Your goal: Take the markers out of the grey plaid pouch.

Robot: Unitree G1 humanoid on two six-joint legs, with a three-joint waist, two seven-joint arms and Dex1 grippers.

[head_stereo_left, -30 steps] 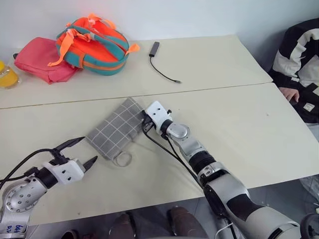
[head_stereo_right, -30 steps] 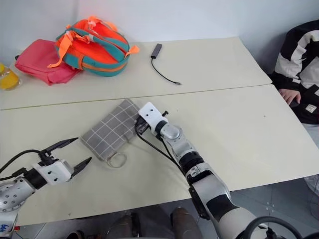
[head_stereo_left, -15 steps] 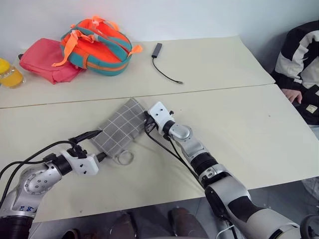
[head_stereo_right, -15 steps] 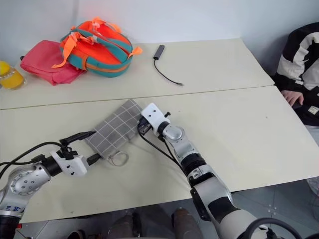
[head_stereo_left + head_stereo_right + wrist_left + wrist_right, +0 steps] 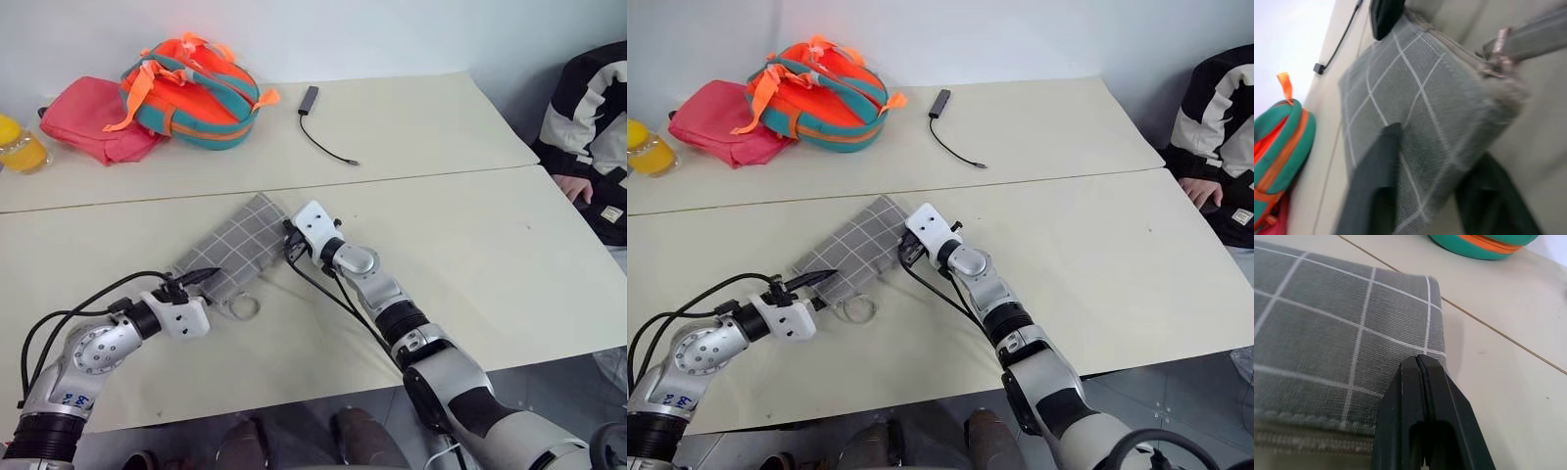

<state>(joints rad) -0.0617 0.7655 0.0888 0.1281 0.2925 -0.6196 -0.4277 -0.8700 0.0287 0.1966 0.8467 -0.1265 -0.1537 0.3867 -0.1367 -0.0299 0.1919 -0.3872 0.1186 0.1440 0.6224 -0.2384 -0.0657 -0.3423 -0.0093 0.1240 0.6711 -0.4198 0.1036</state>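
1. While lying flat on the near half of the desk, grey plaid pouch sits askew, far corner almost at the seam between the two desk halves, near end pointing toward the left arm.
2. Left hand: narrow, still closing on the near-left corner of the pouch. In the left wrist view, one black finger on top of the checked fabric, the other at the pouch's edge, with the corner between them.
3. Right hand: closed tight, pointing level at the pouch's right side near its far corner. In the right wrist view, both fingers pressed together with no gap, tips against the grey cloth just beside the corner. Cannot tell whether any cloth is pinched between them.
4. Ring pull: on the desk just off the pouch's near end, close beside the left hand. Zip line runs along the pouch's edge in both wrist views.
5. On the far half of the desk, well apart from the pouch: orange-and-teal backpack, touching a pink bag; black cable with a grey plug to the backpack's right.
6. At the right edge of the head views: a person's sleeve in black and white, beside the desk.
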